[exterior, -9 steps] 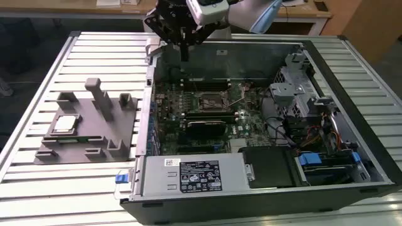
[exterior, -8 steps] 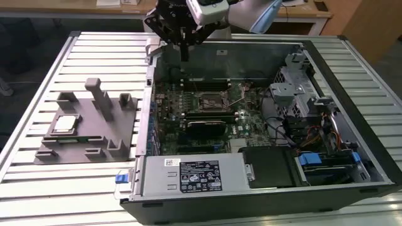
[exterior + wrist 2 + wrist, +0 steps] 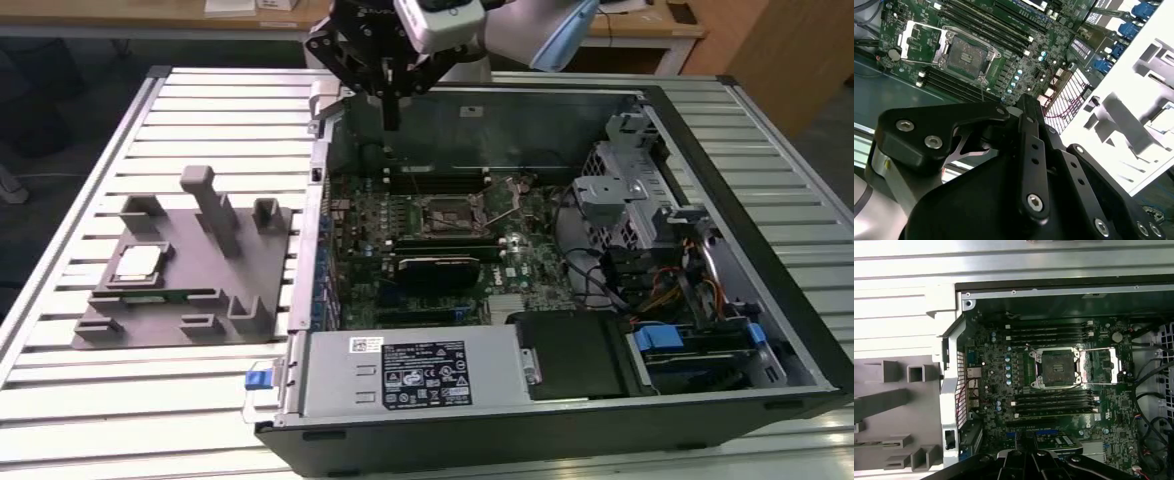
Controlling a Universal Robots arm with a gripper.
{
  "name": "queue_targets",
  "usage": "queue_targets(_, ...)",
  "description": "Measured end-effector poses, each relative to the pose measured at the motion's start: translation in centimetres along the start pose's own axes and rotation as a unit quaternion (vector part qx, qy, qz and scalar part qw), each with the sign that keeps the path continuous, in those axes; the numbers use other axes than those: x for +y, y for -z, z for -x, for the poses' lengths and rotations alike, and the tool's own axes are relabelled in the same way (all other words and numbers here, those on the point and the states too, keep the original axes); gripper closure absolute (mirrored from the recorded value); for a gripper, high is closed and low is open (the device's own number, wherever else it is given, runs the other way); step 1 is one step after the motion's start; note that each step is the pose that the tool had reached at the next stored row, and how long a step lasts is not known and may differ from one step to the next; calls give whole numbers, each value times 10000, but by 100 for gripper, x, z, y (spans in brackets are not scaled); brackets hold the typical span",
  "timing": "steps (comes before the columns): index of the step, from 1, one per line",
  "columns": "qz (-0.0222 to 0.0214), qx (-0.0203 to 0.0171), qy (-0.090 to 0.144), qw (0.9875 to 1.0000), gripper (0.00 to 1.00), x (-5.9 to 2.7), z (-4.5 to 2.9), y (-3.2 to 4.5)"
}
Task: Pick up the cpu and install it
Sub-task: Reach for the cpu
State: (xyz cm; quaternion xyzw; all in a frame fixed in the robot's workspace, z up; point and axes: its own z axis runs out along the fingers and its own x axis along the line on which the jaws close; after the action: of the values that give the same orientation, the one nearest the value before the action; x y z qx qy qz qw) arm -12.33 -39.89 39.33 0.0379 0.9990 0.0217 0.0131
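Note:
The cpu (image 3: 138,262), a small silvery square chip, lies on the grey tray (image 3: 147,325) at the exterior view's left, outside the computer case. My gripper (image 3: 390,122) hangs above the case's far wall, well away from the cpu, its fingers shut together with nothing between them. The dark square socket (image 3: 451,212) on the green motherboard stands empty, with its frame and lever swung open. In both wrist views the socket (image 3: 965,52) (image 3: 1058,367) shows higher in the picture than the black gripper (image 3: 1024,102) (image 3: 1026,460). Part of the tray (image 3: 884,405) shows beside the case.
The open computer case (image 3: 694,120) sits on a slatted metal table (image 3: 200,110). Inside it are a grey power supply box (image 3: 400,365), a drive cage (image 3: 621,190), cables (image 3: 667,290) and memory slots (image 3: 1049,332). Upright posts (image 3: 214,205) rise from the tray.

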Motion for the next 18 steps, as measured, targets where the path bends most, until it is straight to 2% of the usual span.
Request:
queue_targets(8,0,0,1,10000,89,-4,-49,2)
queue_targets(18,0,-2,0,10000,89,-14,-181,5)
